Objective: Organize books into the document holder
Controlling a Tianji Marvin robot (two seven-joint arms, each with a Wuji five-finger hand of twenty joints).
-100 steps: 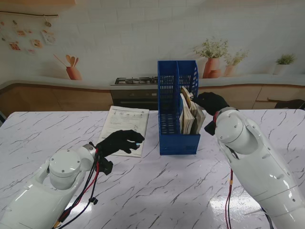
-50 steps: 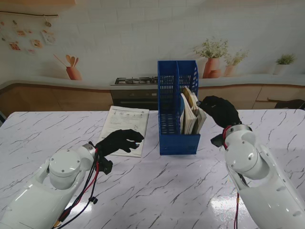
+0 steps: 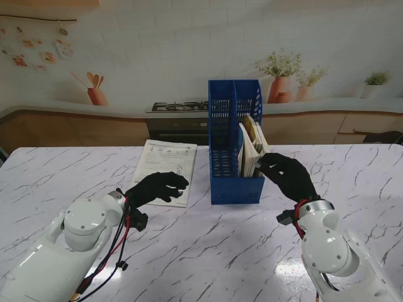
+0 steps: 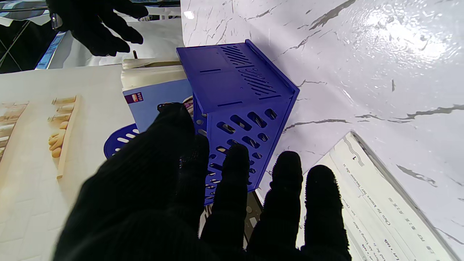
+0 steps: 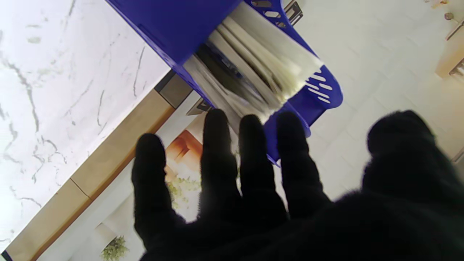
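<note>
The step in hand looks like the end of one placement: several thin paper-covered books (image 3: 252, 150) stand leaning in the right compartment of the blue perforated plastic document holder (image 3: 233, 182), which sits upright on the white marble-patterned table (image 3: 208, 251); the right hand (image 3: 288, 174), in its black glove, hangs just beside the holder's open right side with fingers spread and nothing in them, its fingertips (image 5: 215, 123) near the book edges, though whether they touch I cannot tell; one flat white printed booklet (image 3: 164, 162) lies on the table just left of the holder, and the left hand (image 3: 157, 186) rests over its near corner, fingers loosely apart and not clamped on it.

The next move, I judge, calls for the left hand to grip that booklet, lift it upright and feed it into the holder, probably the left compartment, without knocking the holder.

Against a second ago, the right hand has drawn back toward me from the tops of the books; the books stand more settled inside; the left hand and booklet have not moved.
</note>
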